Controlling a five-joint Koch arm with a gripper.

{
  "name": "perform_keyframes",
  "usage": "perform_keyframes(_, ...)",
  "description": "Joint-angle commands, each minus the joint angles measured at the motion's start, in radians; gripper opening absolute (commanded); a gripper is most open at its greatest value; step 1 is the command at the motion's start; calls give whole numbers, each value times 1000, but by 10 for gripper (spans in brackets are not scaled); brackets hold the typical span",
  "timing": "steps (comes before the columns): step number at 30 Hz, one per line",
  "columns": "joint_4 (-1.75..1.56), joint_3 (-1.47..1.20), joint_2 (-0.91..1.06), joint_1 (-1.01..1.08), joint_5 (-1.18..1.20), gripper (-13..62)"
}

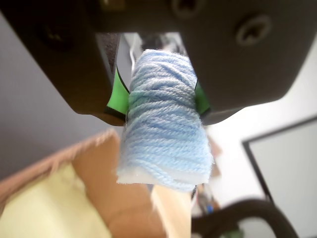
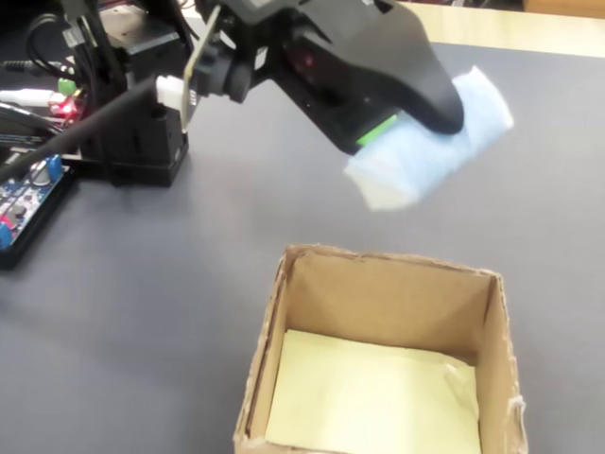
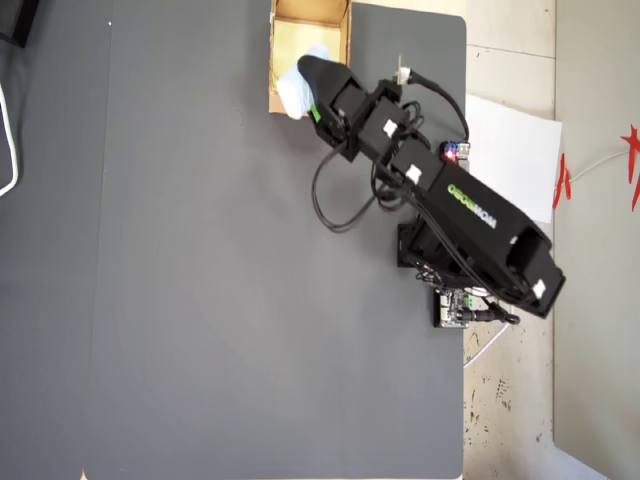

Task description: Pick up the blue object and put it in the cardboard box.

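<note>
Pickup done: the fingers are clamping the blue yarn roll in the air, carrying it at the near edge of the cardboard box, well clear of the table. Left: moving over the opening and letting go.

Overhead looks straight down; fixed view sits close, angled down from above the table.
</note>
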State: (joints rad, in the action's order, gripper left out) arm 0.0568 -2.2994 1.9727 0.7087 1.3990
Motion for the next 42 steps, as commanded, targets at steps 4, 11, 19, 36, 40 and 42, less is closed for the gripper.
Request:
perform_keyframes(4, 32, 147, -92, 87, -11, 239)
perform_keyframes(11, 64, 146, -107, 103, -2, 324)
perform_keyframes(19, -3, 63, 5, -12, 58, 325)
perform_keyframes(36, -106, -356, 334, -462, 221, 338)
perform_keyframes(40, -172, -503, 382, -518, 258, 338)
perform_keyframes(42, -196, -551, 388, -537, 256, 338)
